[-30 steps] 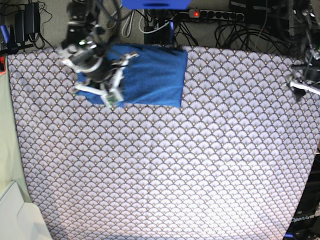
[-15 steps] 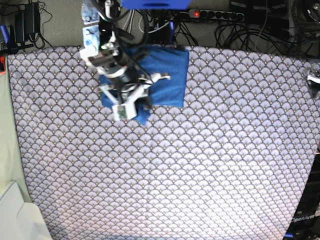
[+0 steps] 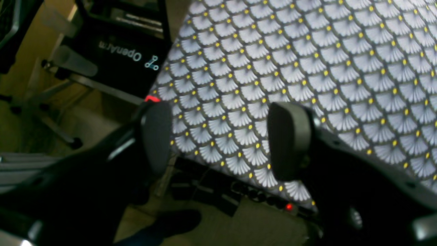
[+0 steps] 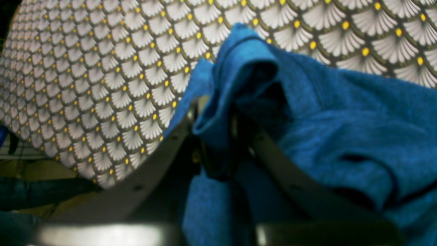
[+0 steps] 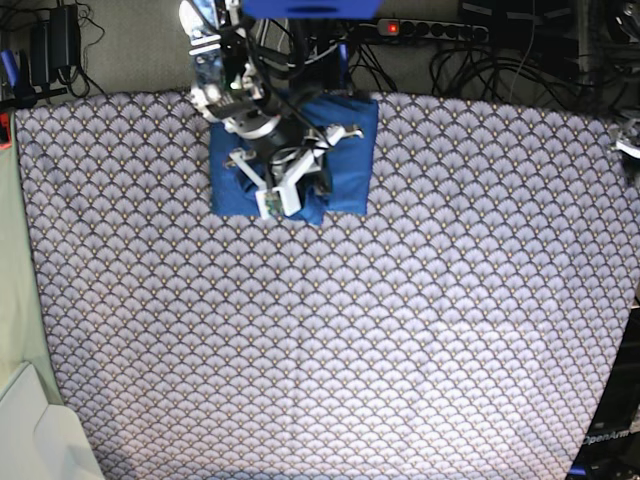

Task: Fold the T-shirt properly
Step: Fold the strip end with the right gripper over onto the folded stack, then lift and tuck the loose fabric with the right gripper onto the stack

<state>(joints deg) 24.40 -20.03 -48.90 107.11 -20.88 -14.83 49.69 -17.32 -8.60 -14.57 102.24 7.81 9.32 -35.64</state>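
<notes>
Here the right end effector pinches the T-shirt; the left end effector gapes

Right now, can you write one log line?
right gripper: shut on shirt | left gripper: open, empty | shirt: folded, on table cover
</notes>
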